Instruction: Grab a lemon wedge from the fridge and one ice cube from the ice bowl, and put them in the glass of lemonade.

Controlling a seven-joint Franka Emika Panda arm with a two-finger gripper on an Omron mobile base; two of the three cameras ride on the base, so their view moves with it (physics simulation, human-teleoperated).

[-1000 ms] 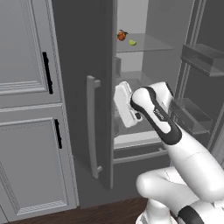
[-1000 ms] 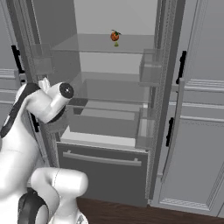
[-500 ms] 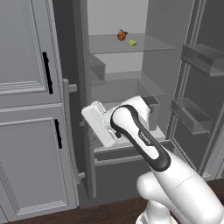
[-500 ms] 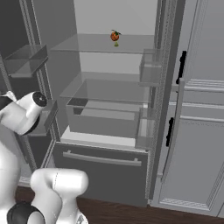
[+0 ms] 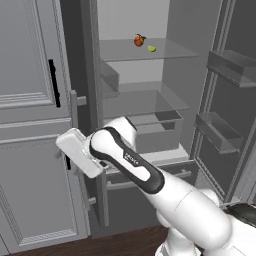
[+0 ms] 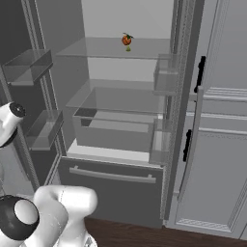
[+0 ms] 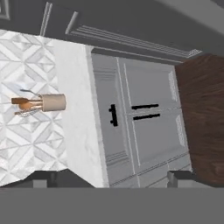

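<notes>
Fridge (image 5: 185, 75) stands open; we see the lemon wedge (image 5: 151, 48) on its top glass shelf (image 5: 125, 50), just beside an orange-red fruit (image 5: 139, 40). Jaws spread wide, empty, turned toward grey cabinets (image 7: 144, 113)

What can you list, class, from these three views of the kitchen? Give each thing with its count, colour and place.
tall dark grey two-door fridge: one, both doors open, centre of both base views
tiny yellow-green lemon wedge: one, top glass shelf
orange-red round fruit with a dark stem: one, top shelf, beside the wedge
clear crisper drawer: one, lower fridge
light grey panelled cabinets: flanking the fridge, black handles
beige utensil holder: one, on the white counter, hand view
white arm's tool: one, dark tips apart, open, holding nothing
</notes>
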